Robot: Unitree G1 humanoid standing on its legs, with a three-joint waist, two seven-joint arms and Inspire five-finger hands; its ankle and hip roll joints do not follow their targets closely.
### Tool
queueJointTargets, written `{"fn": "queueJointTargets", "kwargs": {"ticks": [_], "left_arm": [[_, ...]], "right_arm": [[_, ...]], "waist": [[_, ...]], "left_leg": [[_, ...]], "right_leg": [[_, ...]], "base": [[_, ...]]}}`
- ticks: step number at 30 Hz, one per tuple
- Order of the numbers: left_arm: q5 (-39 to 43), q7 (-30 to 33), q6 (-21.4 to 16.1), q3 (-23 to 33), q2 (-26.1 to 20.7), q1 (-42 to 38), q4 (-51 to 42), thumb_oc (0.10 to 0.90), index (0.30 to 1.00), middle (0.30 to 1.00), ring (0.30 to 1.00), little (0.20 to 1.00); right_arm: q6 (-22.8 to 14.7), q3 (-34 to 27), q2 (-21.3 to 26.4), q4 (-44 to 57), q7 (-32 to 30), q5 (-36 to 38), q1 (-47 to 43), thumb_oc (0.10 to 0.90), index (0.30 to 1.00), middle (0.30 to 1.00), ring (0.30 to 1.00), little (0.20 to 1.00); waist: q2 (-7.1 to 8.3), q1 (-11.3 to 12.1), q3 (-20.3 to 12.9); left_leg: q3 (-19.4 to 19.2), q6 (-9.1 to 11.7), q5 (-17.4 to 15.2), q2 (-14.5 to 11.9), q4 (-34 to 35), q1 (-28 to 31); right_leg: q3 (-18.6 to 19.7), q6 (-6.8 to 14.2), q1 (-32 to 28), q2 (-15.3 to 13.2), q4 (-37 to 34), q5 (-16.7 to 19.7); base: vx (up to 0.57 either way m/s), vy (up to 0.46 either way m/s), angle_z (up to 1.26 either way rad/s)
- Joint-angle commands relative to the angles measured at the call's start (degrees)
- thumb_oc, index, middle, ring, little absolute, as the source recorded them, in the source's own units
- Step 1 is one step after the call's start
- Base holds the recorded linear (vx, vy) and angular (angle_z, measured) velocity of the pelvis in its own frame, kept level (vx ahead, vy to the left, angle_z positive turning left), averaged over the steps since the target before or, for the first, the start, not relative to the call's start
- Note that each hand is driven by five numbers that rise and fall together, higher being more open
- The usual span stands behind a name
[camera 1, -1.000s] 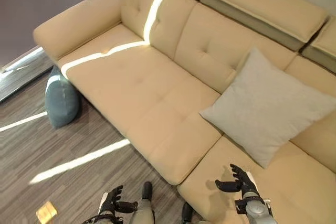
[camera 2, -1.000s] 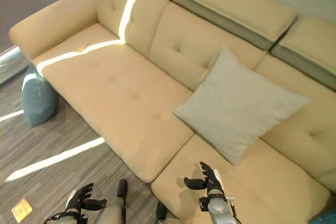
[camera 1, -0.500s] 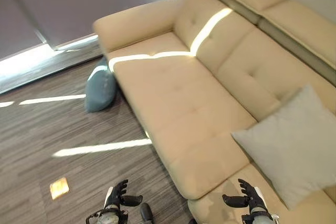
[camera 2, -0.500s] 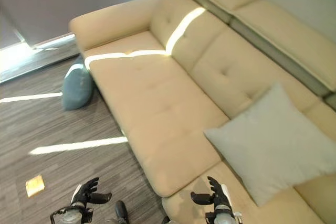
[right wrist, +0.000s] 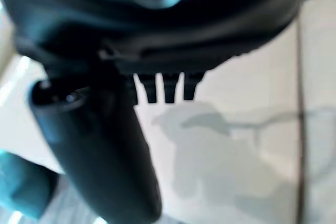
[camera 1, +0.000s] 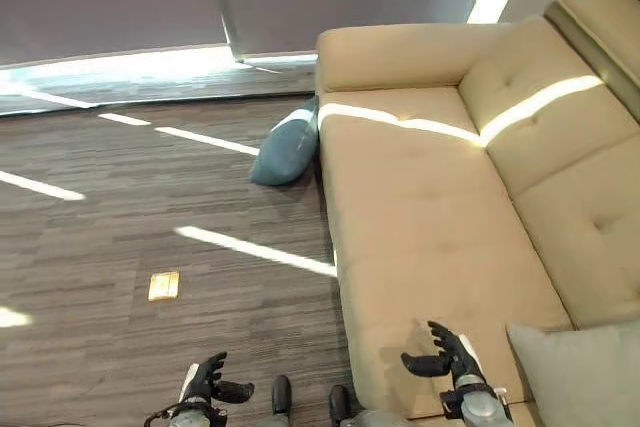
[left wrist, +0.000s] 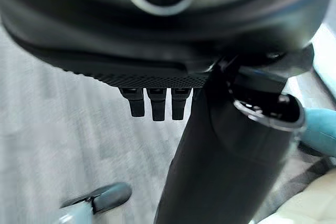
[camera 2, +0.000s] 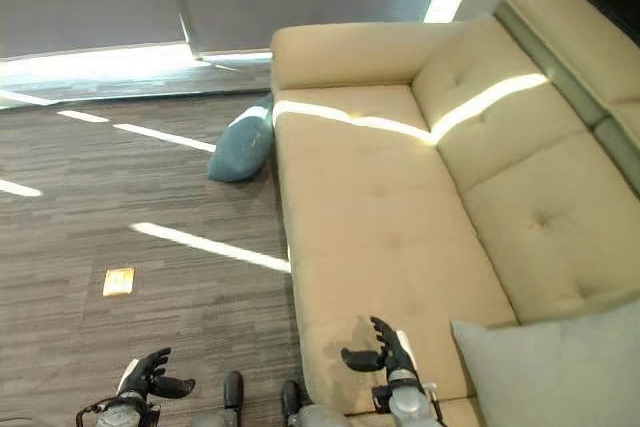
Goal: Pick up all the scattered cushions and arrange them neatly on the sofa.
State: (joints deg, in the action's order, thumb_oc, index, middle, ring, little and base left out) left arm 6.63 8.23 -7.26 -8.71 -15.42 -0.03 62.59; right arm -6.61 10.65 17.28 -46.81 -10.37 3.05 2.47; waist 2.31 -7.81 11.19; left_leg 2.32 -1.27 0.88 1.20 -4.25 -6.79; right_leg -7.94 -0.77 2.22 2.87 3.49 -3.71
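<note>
While both hands hang empty | blue cushion (camera 1: 287,150) on floor, well apart

No readable text, labels or signs.

The pale grey square cushion (camera 1: 590,375) on the near right of the cream sofa (camera 1: 430,217) is cut off by the picture's edge. The far side of the blue-grey cushion (camera 1: 287,147) on the floor hides behind the sofa's arm.
</note>
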Motion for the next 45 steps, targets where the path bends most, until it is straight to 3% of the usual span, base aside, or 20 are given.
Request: {"fn": "queueJointTargets", "kwargs": {"ticks": [1,5,9,10,11,13,15,17,23,25,26,29,31,33,35,37,41,42,43,45], "left_arm": [[-1.51,0.19,-2.32,0.27,-3.39,-0.06,-0.5,0.8,0.9,0.9,0.9,0.9],[-1.01,0.55,-2.13,1.11,-2.47,1.42,0.15,0.8,0.9,0.9,0.9,0.9],[-0.21,0.94,-1.9,1.45,-2.16,1.92,-0.42,0.8,0.9,0.9,0.9,0.9],[0.57,1.27,-1.73,1.67,-2.38,1.65,-1.23,0.8,0.9,0.9,0.9,0.9],[0.79,1.22,-1.7,1.65,-2.49,1.56,-1.56,0.8,0.9,0.9,0.9,0.9],[0.65,1.07,-1.39,1.58,-2.84,1.6,-1.79,0.8,0.9,0.9,0.9,0.9],[0.66,1.09,-1.26,1.74,-3.11,1.63,-1.62,0.8,0.9,0.9,0.9,0.9],[0.75,1.04,-1.05,1.77,-3.73,1.33,-1.29,0.8,0.9,0.9,0.9,0.9],[-0.43,0.24,-0.72,1.6,-3.85,1.28,-0.05,0.8,0.9,0.9,0.9,0.9],[-0.35,0.19,-0.65,1.67,-4.43,0.8,-0.5,0.8,0.9,0.9,0.9,0.9],[-0.03,0.39,-0.53,1.75,-5.21,0.46,-0.96,0.8,0.9,0.9,0.9,0.9],[-0.1,0.81,-0.56,1.97,-5.71,0.37,-1.42,0.8,0.9,0.9,0.9,0.9],[0.05,0.76,-0.65,2.23,-5.67,0.58,-1.57,0.8,0.9,0.9,0.9,0.9],[0.38,0.73,-0.78,2.2,-5.43,0.85,-1.3,0.8,0.9,0.9,0.9,0.9],[0.38,0.73,-0.79,2.2,-5.4,0.87,-1.3,0.8,0.9,0.9,0.9,0.9],[-0.1,0.25,-0.66,2.32,-4.79,0.27,1.07,0.8,0.9,0.9,0.9,0.9],[-0.34,-0.16,-1.0,2.11,-4.11,0.12,1.08,0.8,0.9,0.9,0.9,0.9],[-1.25,-0.23,-0.92,1.33,-3.24,1.01,0.78,0.8,0.9,0.9,0.9,0.9],[-1.2,-0.46,-0.78,1.19,-2.8,1.39,0.73,0.8,0.9,0.9,0.9,0.9],[-0.94,-0.48,-0.68,0.91,-2.41,1.92,0.6,0.8,0.9,0.9,0.9,0.9]], "right_arm": [[-2.55,-1.92,0.46,2.99,-1.22,0.1,-1.11,0.8,0.9,0.9,0.9,0.9],[-2.68,-2.28,1.06,3.94,-1.2,-0.47,-0.32,0.8,0.9,0.9,0.9,0.9],[-2.55,-2.45,2.09,5.16,-1.24,-1.13,-0.36,0.8,0.9,0.9,0.9,0.9],[-2.32,-2.79,2.49,5.02,-1.53,-0.88,-0.64,0.8,0.9,0.9,0.9,0.9],[-2.26,-2.75,2.49,4.58,-1.68,-0.69,-0.84,0.8,0.9,0.9,0.9,0.9],[-1.95,-2.49,2.56,3.56,-1.83,-0.56,-1.21,0.8,0.9,0.9,0.9,0.9],[-1.74,-2.23,2.45,3.27,-1.73,-0.54,-1.41,0.8,0.9,0.9,0.9,0.9],[-1.47,-1.89,2.16,2.27,-1.84,-0.37,-1.52,0.8,0.9,0.9,0.9,0.9],[-0.93,-1.55,0.33,1.0,-1.3,-1.52,-1.42,0.8,0.9,0.9,0.9,0.9],[-0.8,-0.69,-0.52,0.29,-1.02,-1.94,-2.14,0.8,0.9,0.9,0.9,0.9],[-0.63,0.46,-1.28,0.44,-0.63,-2.04,-3.19,0.8,0.9,0.9,0.9,0.9],[-0.78,1.16,-1.62,0.71,-0.71,-2.26,-3.86,0.8,0.9,0.9,0.9,0.9],[-0.75,1.35,-1.48,1.2,-0.38,-2.4,-3.66,0.8,0.9,0.9,0.9,0.9],[-0.85,1.58,-0.87,0.71,-0.4,-2.35,-3.81,0.8,0.9,0.9,0.9,0.9],[-0.86,1.6,-0.84,0.7,-0.4,-2.35,-3.8,0.8,0.9,0.9,0.9,0.9],[-0.67,1.68,-0.32,0.05,0.09,-2.03,-4.03,0.8,0.9,0.9,0.9,0.9],[-0.85,1.16,0.14,0.68,0.04,-2.11,-2.28,0.8,0.9,0.9,0.9,0.9],[-0.75,0.66,0.44,1.01,0.16,-2.2,-0.07,0.8,0.9,0.9,0.9,0.9],[-0.55,0.26,0.63,0.89,0.28,-2.36,0.41,0.8,0.9,0.9,0.9,0.9],[-0.45,-0.09,0.87,0.25,0.27,-2.31,1.1,0.8,0.9,0.9,0.9,0.9]], "waist": [[3.01,-0.08,-2.04],[2.75,-0.51,-3.38],[2.9,-1.01,-3.16],[4.04,-1.12,-2.52],[4.36,-0.79,-2.41],[4.73,0.43,-2.57],[4.81,0.99,-2.96],[4.5,2.47,-2.68],[4.73,3.74,-4.07],[5.11,4.28,-4.11],[5.05,4.0,-3.1],[3.9,3.56,-2.46],[3.34,2.99,-2.21],[3.0,1.61,-2.05],[2.93,1.54,-1.84],[3.6,-0.32,-1.87],[3.9,-1.38,-2.2],[3.31,-2.57,-3.69],[3.18,-2.79,-4.11],[2.77,-3.34,-4.7]], "left_leg": [[2.36,1.47,-4.15,4.56,5.58,7.5],[1.84,2.31,-5.93,4.71,4.1,8.16],[-2.65,4.11,-8.14,4.23,-3.82,6.25],[-9.57,5.48,-7.68,0.91,-10.5,2.15],[-12.48,5.04,-8.41,-1.09,-11.72,0.58],[-13.88,4.31,-7.75,-3.3,-10.24,-2.02],[-13.06,4.43,-5.91,-3.9,-8.48,-3.7],[-11.09,5.87,0.27,-5.69,-3.6,-7.52],[-10.36,4.01,-0.88,-3.86,-1.96,-5.63],[-10.89,2.55,-2.09,-2.87,-1.5,-3.98],[-11.25,1.13,-2.69,-2.29,-0.62,-1.87],[-11.23,0.33,-3.2,-2.52,0.66,0.16],[-10.61,-0.11,-4.24,-1.77,1.71,2.91],[-9.39,-0.24,-5.74,-0.21,3.6,6.58],[-9.28,-0.22,-5.84,-0.26,3.71,6.94],[-6.7,0.01,-9.35,2.3,4.28,11.92],[-5.06,0.08,-12.31,3.54,2.31,14.32],[-4.14,1.5,-12.91,3.24,-0.44,15.83],[-4.25,2.77,-12.46,2.97,-2.9,15.56],[-7.37,6.38,-8.37,0.59,-11.26,14.23]], "right_leg": [[4.83,7.41,8.57,-1.95,2.6,3.38],[4.21,6.94,5.98,-2.65,0.81,3.32],[3.04,6.59,3.72,-3.65,-0.55,2.94],[1.54,6.51,1.9,-5.63,-1.51,2.71],[0.87,6.5,1.2,-6.06,-1.91,2.41],[0.28,6.63,-0.49,-6.27,-2.93,1.69],[0.47,6.7,-0.71,-6.18,-3.21,1.31],[0.86,6.64,-2.39,-5.63,-3.43,-0.55],[2.55,8.14,-3.49,-7.32,1.13,-2.48],[3.24,9.42,-1.69,-8.67,6.88,0.12],[4.41,10.11,1.72,-9.54,15.11,5.11],[4.68,9.95,5.32,-9.09,20.36,6.8],[4.69,9.15,7.9,-7.79,21.58,5.35],[3.55,8.38,11.66,-5.02,15.92,3.75],[3.43,8.37,11.32,-4.99,15.94,3.59],[-0.95,9.58,14.54,-3.43,1.95,6.65],[-3.57,9.54,14.3,-3.38,-0.53,7.48],[-1.56,7.25,12.74,-2.39,1.23,6.78],[-2.12,6.82,11.85,-2.51,1.4,6.68],[-4.05,5.83,8.47,-2.94,0.62,6.29]], "base": [[0.12,-0.062,0.98],[0.17,-0.068,0.46],[0.11,-0.032,0.31],[0.07,-0.017,0.22],[0.07,-0.017,0.43],[0.14,0.008,0.7],[0.22,0.046,0.45],[0.28,0.101,0.22],[0.29,0.198,0.12],[0.24,0.243,0.2],[0.17,0.225,-0.03],[0.17,0.18,-0.14],[0.3,0.189,0.02],[0.39,0.152,-0.08],[0.24,0.051,0.08],[0.54,0.073,0.18],[0.43,0.009,0.09],[0.41,-0.03,0.6],[0.54,-0.057,1.08],[0.34,-0.088,0.63]]}}
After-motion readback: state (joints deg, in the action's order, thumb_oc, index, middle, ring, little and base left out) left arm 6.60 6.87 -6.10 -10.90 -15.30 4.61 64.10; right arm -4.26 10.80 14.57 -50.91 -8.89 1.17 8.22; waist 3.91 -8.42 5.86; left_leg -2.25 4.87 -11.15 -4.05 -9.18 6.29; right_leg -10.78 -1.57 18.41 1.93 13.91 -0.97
